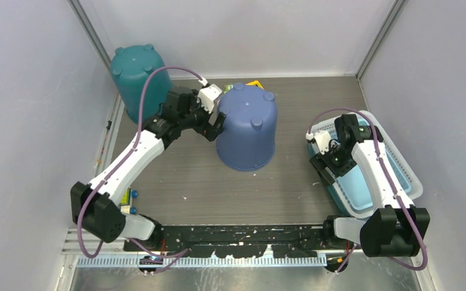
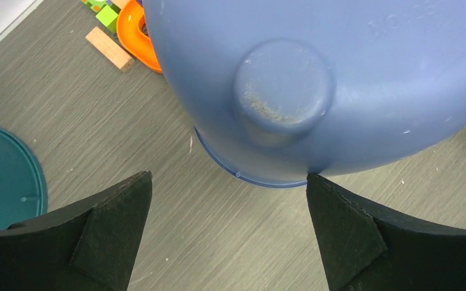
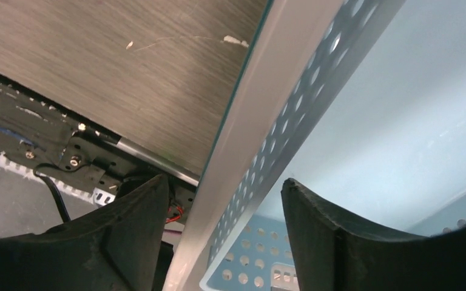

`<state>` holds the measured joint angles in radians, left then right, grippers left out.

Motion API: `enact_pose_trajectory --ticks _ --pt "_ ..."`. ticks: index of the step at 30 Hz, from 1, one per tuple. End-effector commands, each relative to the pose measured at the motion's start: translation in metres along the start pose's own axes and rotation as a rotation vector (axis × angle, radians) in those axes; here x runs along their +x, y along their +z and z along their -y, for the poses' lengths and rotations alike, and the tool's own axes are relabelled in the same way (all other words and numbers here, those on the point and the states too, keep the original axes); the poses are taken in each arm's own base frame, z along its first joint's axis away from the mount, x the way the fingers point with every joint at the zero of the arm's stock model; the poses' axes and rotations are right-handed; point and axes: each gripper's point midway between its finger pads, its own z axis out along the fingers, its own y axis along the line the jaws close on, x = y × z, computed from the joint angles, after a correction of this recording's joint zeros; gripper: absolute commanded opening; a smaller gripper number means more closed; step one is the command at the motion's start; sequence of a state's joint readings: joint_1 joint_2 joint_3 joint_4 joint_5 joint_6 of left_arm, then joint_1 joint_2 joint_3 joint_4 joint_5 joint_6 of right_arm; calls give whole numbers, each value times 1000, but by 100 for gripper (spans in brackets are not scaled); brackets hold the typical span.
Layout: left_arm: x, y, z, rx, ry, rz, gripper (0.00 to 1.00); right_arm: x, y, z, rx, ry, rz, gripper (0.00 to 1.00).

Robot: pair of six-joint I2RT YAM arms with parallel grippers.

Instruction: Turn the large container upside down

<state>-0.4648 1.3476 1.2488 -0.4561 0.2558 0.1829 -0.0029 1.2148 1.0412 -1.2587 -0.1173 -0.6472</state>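
The big blue-purple plastic bucket (image 1: 247, 127) sits mid-frame in the top view, mouth down and feet up, so I'd call it flipped. The left gripper (image 2: 227, 182) is spread wide just beside its wall, holding nothing. At the right, the right gripper (image 3: 224, 182) straddles the rim of the pale blue perforated basket (image 3: 249, 121) with its jaws apart, just letting go of it.

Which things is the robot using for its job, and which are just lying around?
For the job:
big purple-blue plastic tub, feet already up
left gripper, open beside it
pale blue holey plastic basket, with the right gripper open over its rim

Just lying about:
teal plastic tub
orange ring toy
small wooden block
green toy block
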Motion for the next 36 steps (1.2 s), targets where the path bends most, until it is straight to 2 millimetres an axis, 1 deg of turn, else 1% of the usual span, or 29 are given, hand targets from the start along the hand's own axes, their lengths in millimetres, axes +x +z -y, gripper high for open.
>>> enact_pose_trajectory --ticks 1,3,4,9,13,15,18,20,21,23,25,27,29,31,32,33,36 --pt "-40 20 -13 -51 -6 95 100 -3 -35 -8 -11 -61 68 77" --pt "-42 34 -8 -25 1 83 100 -13 -55 -9 5 -76 128 82" --pt "-46 38 -4 -10 8 86 100 -18 -67 -10 15 -85 160 85" --pt "-58 66 17 60 45 89 100 -48 -123 -9 70 -117 325 93" --pt "-66 86 28 96 68 73 100 -78 -161 -10 100 -111 485 97" --pt "-70 98 30 97 70 57 100 -94 -172 -9 96 -90 562 98" --pt "-75 110 33 113 61 33 100 -118 -178 -9 64 -66 655 98" --pt "-79 112 41 154 54 16 100 -133 -180 -7 48 -55 709 98" --pt "-80 111 46 180 49 10 100 -143 -183 -5 50 -60 751 98" --pt "-83 102 57 230 39 8 100 -158 -188 -7 32 -70 811 98" --pt "-83 85 65 271 34 4 100 -173 -196 -5 36 -79 877 98" --pt "-85 62 72 308 57 20 100 -191 -202 -16 32 -130 931 99" --pt "-84 33 73 314 92 47 100 -207 -203 -22 69 -175 948 99" --pt "-80 2 67 294 131 75 100 -223 -197 -32 112 -235 929 100" --pt "-77 -12 61 268 148 88 100 -232 -193 -39 121 -261 923 100" --pt "-76 -33 53 228 161 114 100 -242 -188 -44 128 -271 916 100" --pt "-54 -64 21 103 161 109 100 -275 -186 -50 180 -274 956 100"
